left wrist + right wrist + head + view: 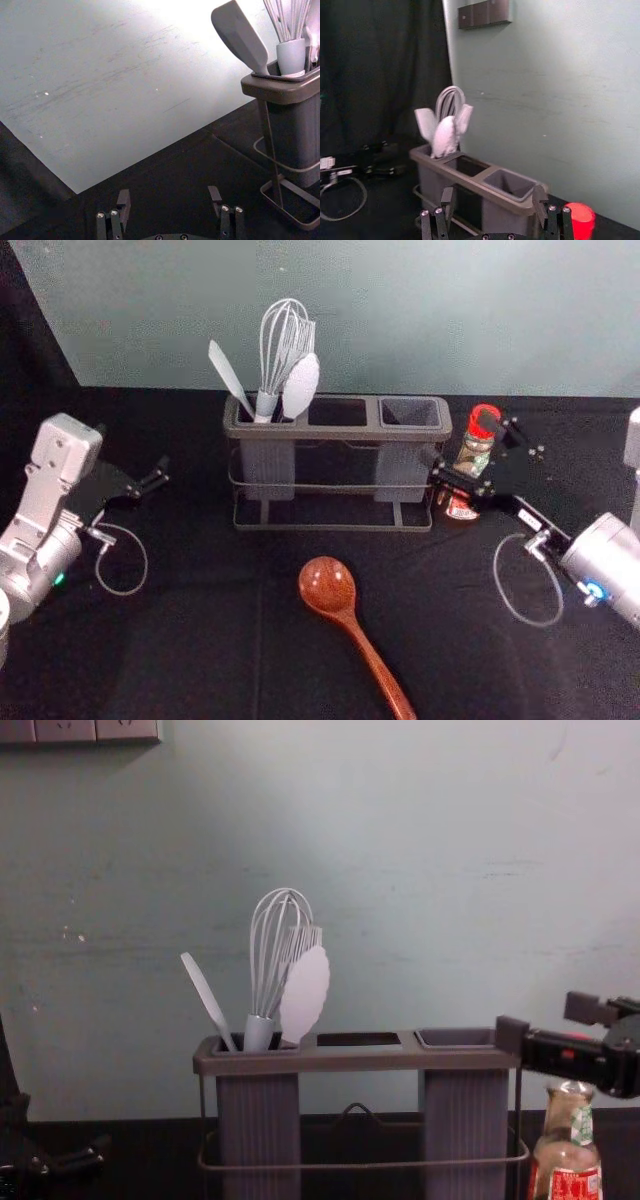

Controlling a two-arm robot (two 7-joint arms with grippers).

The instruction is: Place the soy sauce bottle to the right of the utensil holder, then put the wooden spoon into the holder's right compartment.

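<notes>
The soy sauce bottle [472, 458] stands upright just beside the holder [335, 433] on its right, so the first placement looks done. The wooden spoon [328, 585] lies on the table in front, bowl toward the holder and handle pointing back to the robot, which should make the handle easy to reach. The right compartment [400, 472] has nothing in it, leaving room for the spoon; the pale utensils [285, 345] crowd the left one. The right gripper [494, 194], near the bottle and the holder's right end, has its fingers wide apart with nothing between them; whether one brushes the holder, I cannot tell. The left gripper [168, 194] waits left of the holder, fingers wide, holding nothing.
</notes>
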